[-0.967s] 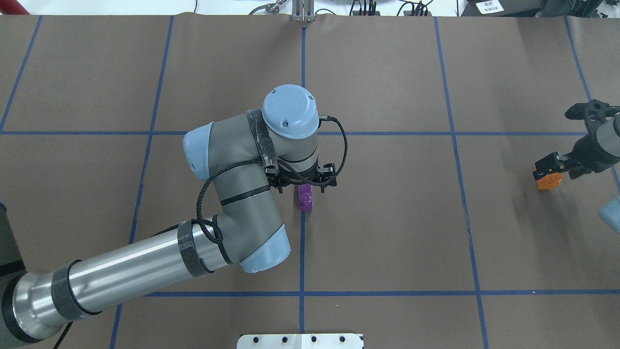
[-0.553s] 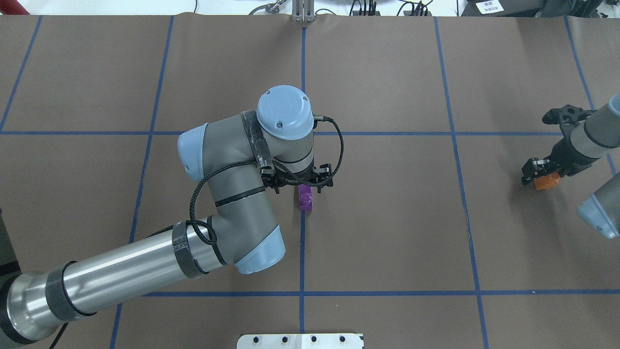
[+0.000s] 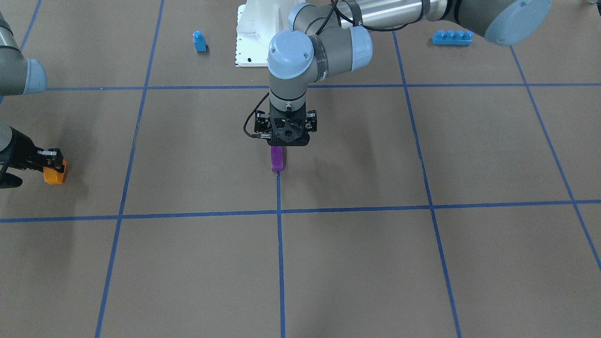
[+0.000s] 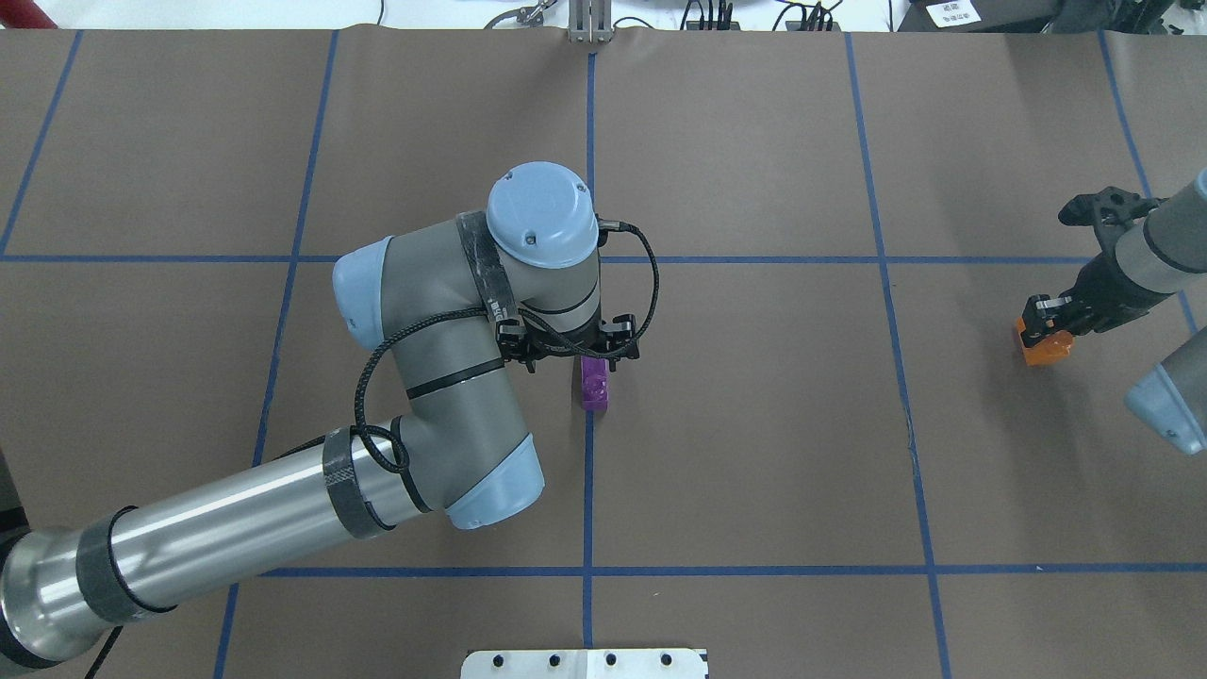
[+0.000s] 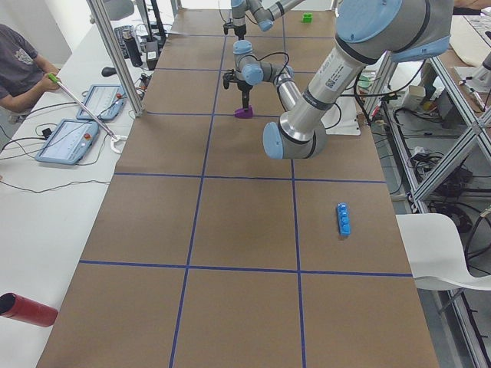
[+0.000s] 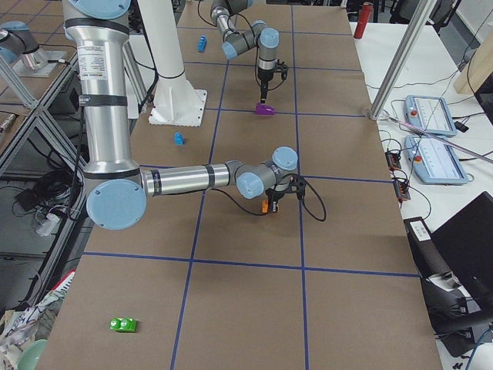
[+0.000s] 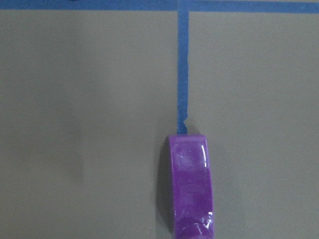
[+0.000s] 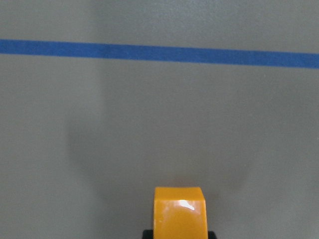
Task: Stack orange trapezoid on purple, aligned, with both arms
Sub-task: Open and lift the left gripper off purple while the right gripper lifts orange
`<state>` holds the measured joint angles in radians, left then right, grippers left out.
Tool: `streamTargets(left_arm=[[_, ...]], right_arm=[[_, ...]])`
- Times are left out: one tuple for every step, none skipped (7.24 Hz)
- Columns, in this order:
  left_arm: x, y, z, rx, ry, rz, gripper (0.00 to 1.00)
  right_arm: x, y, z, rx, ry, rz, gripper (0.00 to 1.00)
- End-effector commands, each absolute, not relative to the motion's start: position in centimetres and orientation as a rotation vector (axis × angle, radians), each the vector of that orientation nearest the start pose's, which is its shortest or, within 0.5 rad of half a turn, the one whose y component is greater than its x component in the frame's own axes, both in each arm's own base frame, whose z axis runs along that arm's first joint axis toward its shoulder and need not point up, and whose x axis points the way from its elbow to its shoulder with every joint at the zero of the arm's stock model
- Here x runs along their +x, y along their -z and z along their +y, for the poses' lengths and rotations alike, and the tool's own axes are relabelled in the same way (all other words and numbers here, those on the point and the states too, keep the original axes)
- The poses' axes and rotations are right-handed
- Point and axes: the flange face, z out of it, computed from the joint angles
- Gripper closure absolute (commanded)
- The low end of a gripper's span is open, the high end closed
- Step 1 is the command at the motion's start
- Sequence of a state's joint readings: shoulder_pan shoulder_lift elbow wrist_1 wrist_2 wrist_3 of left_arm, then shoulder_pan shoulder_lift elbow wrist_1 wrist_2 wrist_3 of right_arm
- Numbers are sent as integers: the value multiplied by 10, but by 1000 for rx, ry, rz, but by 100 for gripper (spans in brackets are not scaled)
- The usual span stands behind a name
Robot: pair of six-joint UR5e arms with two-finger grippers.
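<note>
The purple brick (image 4: 594, 384) lies on the brown table on the centre tape line, also seen in the front view (image 3: 277, 159) and the left wrist view (image 7: 190, 189). My left gripper (image 4: 577, 354) hangs just above it. No finger shows beside the brick in the wrist view, and it looks open. The orange trapezoid (image 4: 1042, 347) is far to the right, also seen in the front view (image 3: 54, 176). My right gripper (image 4: 1039, 325) is closing on it as it rests on the table. In the right wrist view (image 8: 179, 211) the black fingers flank its lower end.
A small blue one-stud brick (image 3: 199, 41) and a long blue four-stud brick (image 3: 451, 37) lie near the white base plate (image 3: 251, 47). A green brick (image 6: 123, 324) lies at the table's right end. An operator (image 5: 15, 61) sits beyond the far edge.
My right gripper has begun to close on the orange trapezoid. My left arm has shifted slightly left while the purple brick stayed in place.
</note>
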<state>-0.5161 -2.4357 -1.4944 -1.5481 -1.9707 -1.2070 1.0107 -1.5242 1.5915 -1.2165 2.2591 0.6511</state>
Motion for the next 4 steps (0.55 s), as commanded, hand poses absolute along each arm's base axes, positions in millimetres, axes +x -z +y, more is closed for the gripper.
streamTargets(left_arm=[[577,-171,-439,-16,-13,850,1],[566,-182,-448,-12,-2,843,1],[538,-203,-443,5,-12,846,1],[504,-233,-434,39,-66,839,1]], right_arm=[[-219,-585,-487,-40,53,-767,100],[-227,-561,-492,-19,59,-788,100],[-248,-515,-509,-20,37,-802,100],[-281,-459,-514,-12,46,-819,100]])
